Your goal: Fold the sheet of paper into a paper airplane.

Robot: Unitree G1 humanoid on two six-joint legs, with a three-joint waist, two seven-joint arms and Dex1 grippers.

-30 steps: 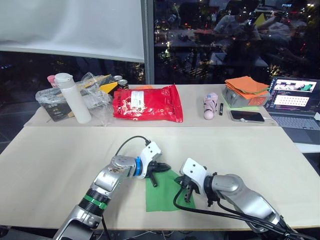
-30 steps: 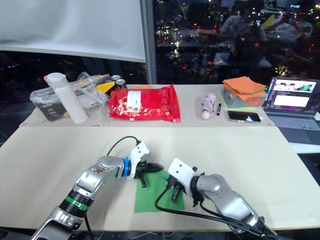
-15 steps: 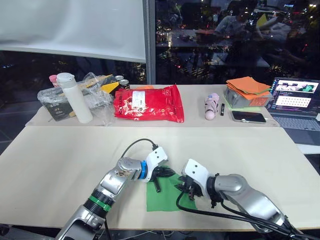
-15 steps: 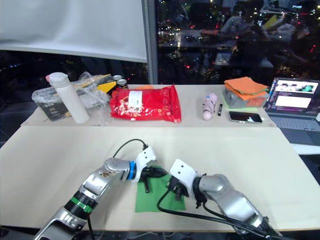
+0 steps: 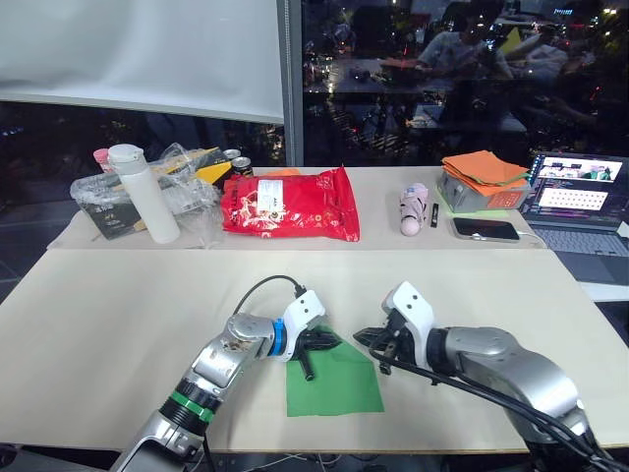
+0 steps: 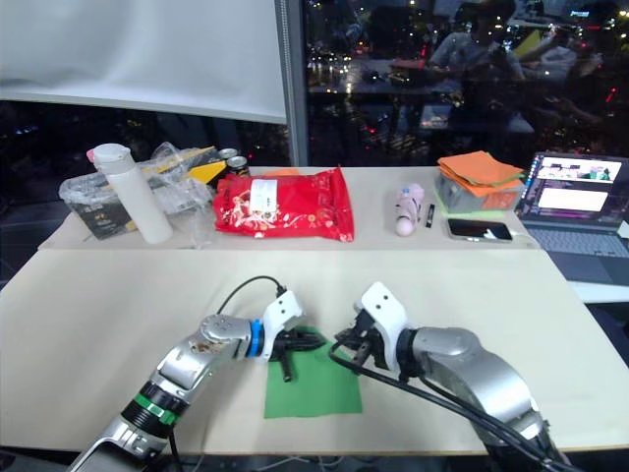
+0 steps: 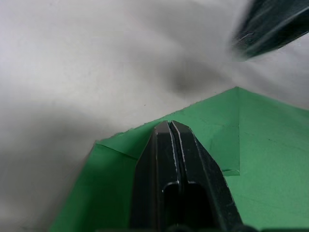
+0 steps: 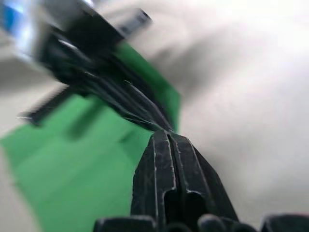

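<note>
Both sets of jaws are pressed fully together with nothing gripped between them. The left gripper rests its closed tip on the far edge of the sheet of paper, apparently pinning a small folded corner flat. The right gripper hovers just beside the sheet's far right corner, probably placed to press or crease. The paper lies near the table's front edge.

On the worktop lie one sheet of paper, one white bottle, one red bag, two cans, one orange paper stack, one phone, one laptop, and one clear plastic bag.
</note>
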